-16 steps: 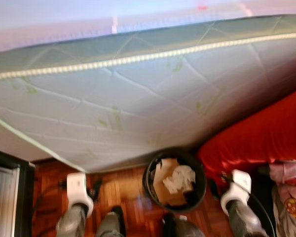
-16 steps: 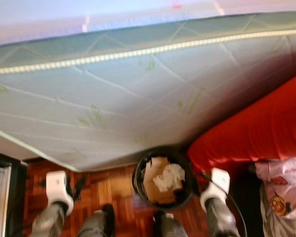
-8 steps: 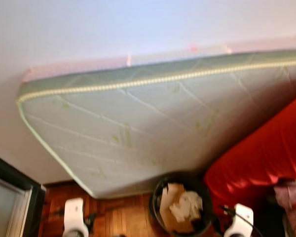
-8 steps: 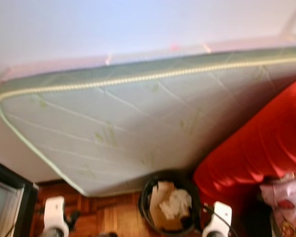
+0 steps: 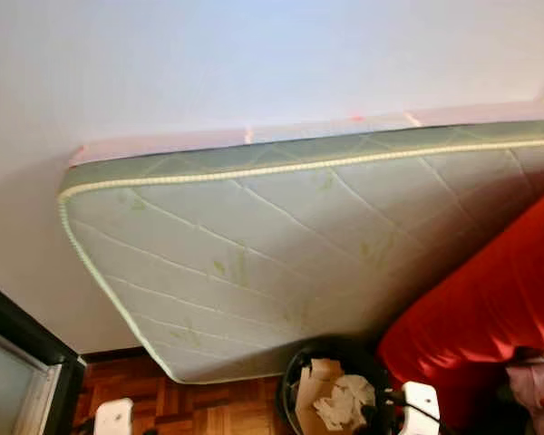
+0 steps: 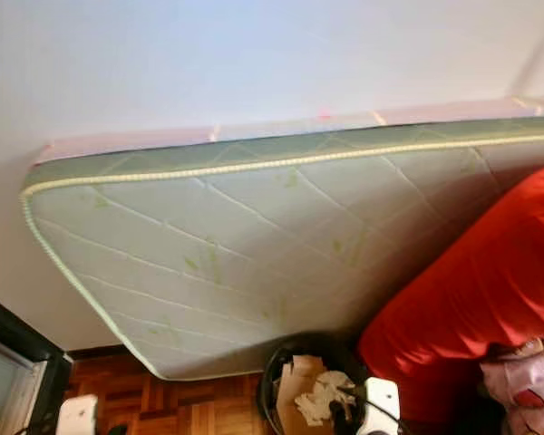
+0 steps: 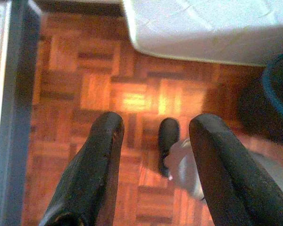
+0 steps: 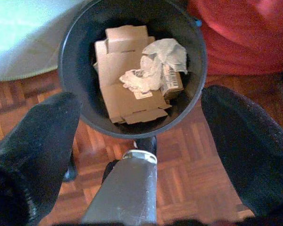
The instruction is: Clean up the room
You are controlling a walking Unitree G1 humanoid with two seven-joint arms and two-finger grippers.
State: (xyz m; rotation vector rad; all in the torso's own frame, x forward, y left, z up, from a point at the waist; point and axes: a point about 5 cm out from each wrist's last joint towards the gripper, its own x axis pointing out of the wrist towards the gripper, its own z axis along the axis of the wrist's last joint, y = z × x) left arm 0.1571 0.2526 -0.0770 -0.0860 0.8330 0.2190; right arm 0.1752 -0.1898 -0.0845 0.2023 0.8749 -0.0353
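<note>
A black round bin (image 8: 132,28) stands on the parquet floor, holding flattened cardboard (image 8: 118,75) and crumpled white paper (image 8: 155,61). In the eye views the bin (image 5: 301,362) sits low in the middle, between a mattress and a red cover. My right gripper (image 8: 141,106) hangs open just above and in front of the bin, with nothing between its fingers. My left gripper (image 7: 158,125) is open over bare parquet (image 7: 104,94) to the bin's left, holding nothing. My own leg and black foot (image 7: 169,136) show between the fingers.
A large pale green quilted mattress (image 5: 281,254) leans against the white wall behind the bin. A red cover (image 5: 490,308) rises at the right, with pink patterned cloth (image 5: 537,390) beside it. A dark door frame (image 5: 27,349) stands at the left.
The camera has tilted upward, so the wall and the mattress's left corner have come into sight and the bin and arms have sunk to the bottom edge. No object has moved.
</note>
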